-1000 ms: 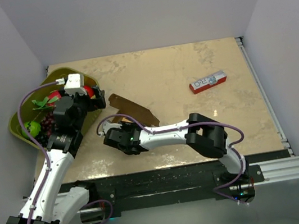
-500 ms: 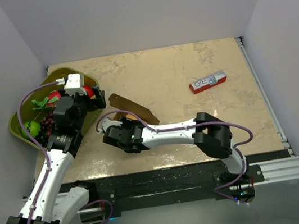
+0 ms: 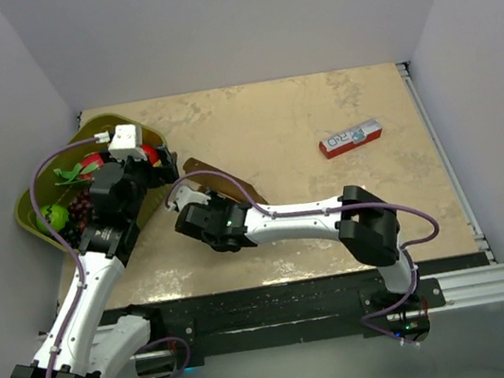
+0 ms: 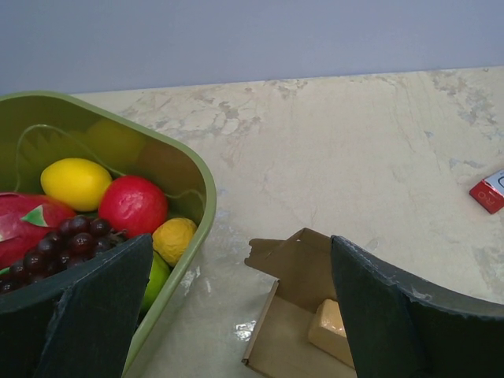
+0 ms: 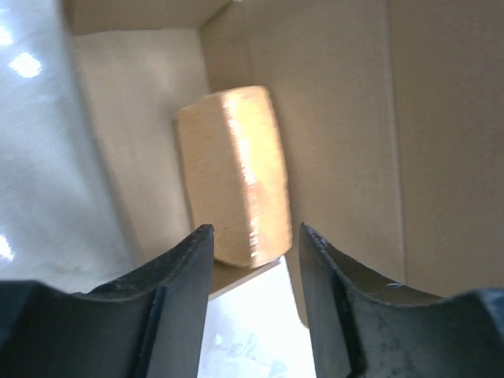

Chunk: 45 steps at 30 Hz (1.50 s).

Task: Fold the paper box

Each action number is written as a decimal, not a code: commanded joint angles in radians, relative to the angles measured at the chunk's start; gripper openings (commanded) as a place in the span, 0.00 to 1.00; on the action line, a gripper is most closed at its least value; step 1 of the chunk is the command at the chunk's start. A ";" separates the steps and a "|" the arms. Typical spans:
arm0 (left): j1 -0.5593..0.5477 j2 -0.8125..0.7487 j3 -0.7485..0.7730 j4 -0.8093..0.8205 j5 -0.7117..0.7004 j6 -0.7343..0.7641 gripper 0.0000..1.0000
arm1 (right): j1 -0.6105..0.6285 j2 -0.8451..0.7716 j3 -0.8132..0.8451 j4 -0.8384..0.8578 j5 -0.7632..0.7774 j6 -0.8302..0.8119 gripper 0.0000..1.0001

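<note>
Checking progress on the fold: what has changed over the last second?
The right tool rose a little over the paper box, its jaws apart near the orange block. It has taken hold of nothing. The left tool and red-and-white carton stayed put.

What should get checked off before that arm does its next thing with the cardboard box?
1. Orange block lies inside the paper box: ok.
2. Right gripper free of the block: ok; its jaws are above the block.
3. Left gripper open and empty: ok.
4. Box flaps closed: not ok; the top is open.
5. Green bowl apart from the box: ok.
</note>
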 commanded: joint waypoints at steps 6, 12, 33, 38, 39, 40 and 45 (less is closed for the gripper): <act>0.008 -0.007 -0.002 0.044 0.018 -0.010 0.98 | -0.064 -0.003 0.002 0.058 0.081 0.042 0.37; 0.008 -0.007 -0.002 0.044 0.024 -0.011 0.98 | -0.080 0.025 -0.012 0.068 0.061 0.041 0.36; 0.010 -0.004 0.000 0.046 0.026 -0.008 0.98 | -0.002 0.017 0.002 -0.020 -0.055 0.121 0.32; 0.008 -0.003 -0.002 0.046 0.026 -0.008 0.98 | 0.026 -0.004 0.029 -0.058 -0.060 0.144 0.32; 0.010 -0.003 0.000 0.046 0.026 -0.008 0.98 | 0.027 -0.012 0.032 -0.066 -0.060 0.151 0.32; 0.008 -0.003 0.000 0.046 0.026 -0.008 0.98 | 0.027 -0.027 0.034 -0.066 -0.065 0.153 0.32; 0.008 -0.003 -0.002 0.046 0.026 -0.008 0.98 | 0.027 -0.053 0.049 -0.064 -0.083 0.159 0.32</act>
